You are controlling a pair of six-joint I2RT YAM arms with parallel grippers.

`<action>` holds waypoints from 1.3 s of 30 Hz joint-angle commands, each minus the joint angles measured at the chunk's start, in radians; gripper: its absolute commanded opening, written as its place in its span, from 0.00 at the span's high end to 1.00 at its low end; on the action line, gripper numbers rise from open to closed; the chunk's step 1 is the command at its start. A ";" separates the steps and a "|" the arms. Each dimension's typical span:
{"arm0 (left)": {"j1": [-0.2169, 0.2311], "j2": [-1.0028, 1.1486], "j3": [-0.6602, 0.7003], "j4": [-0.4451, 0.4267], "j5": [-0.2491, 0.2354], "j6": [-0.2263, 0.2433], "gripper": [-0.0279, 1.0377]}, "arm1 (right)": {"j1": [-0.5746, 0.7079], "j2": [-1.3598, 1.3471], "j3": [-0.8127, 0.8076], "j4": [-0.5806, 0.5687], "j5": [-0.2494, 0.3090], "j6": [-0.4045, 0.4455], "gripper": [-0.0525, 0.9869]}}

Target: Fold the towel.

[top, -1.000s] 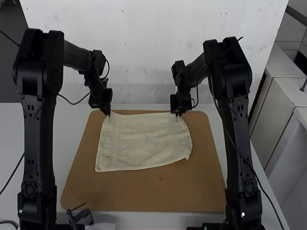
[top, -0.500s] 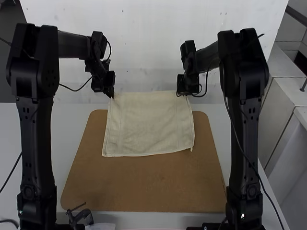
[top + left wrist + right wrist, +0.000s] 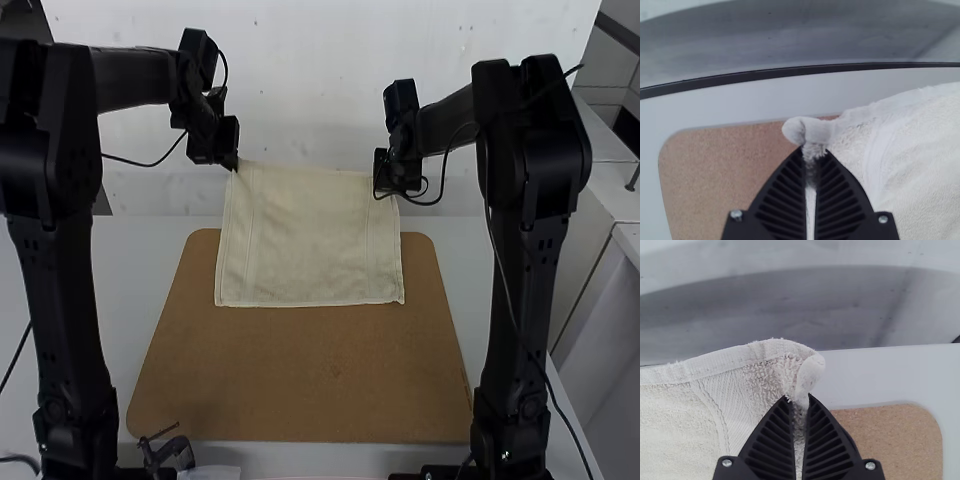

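The cream towel (image 3: 310, 240) hangs spread over the far part of the brown board (image 3: 300, 385), which extends well nearward of its lower edge, with desk (image 3: 145, 265) around. The left gripper (image 3: 235, 168) and right gripper (image 3: 381, 188) each pinch an upper corner, fingers closed. Wrist views reveal looped terry, flat-woven bands and bunched corner tips.

High view: soft, subdued light, even across the board (image 3: 300, 380); the black arms (image 3: 58, 300) show little surface detail. Wrist views: brighter, diffuse light whitens the towel (image 3: 920, 145); small glints mark the screws (image 3: 736, 214). In the left wrist view, the dark edge strip (image 3: 760, 75) bows into a curve.
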 commanded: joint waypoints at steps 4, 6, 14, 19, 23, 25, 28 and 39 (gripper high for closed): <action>-0.002 -0.066 -0.122 0.008 -0.022 -0.002 0.96 | -0.021 -0.097 -0.043 -0.001 -0.007 -0.028 0.93; -0.002 -0.079 -0.147 0.010 -0.026 -0.002 0.96 | -0.019 -0.114 -0.063 -0.007 -0.012 -0.029 0.93; -0.025 -0.149 -0.263 0.044 -0.056 -0.002 0.96 | -0.018 -0.194 -0.190 -0.007 -0.015 -0.048 0.93; -0.028 -0.195 -0.349 0.062 -0.055 0.000 0.96 | -0.015 -0.258 -0.293 -0.004 -0.018 -0.086 0.93; -0.029 -0.235 -0.432 0.082 -0.053 0.009 0.96 | -0.010 -0.315 -0.354 0.016 -0.053 -0.132 0.93; -0.022 -0.261 -0.467 0.093 -0.050 0.015 0.96 | -0.009 -0.321 -0.373 0.013 -0.058 -0.143 0.93; -0.015 -0.300 -0.501 0.106 -0.049 0.020 0.96 | -0.001 -0.340 -0.399 0.010 -0.064 -0.164 0.93; -0.035 -0.399 -0.618 0.119 -0.036 0.029 0.96 | 0.027 -0.418 -0.500 0.002 -0.081 -0.178 0.93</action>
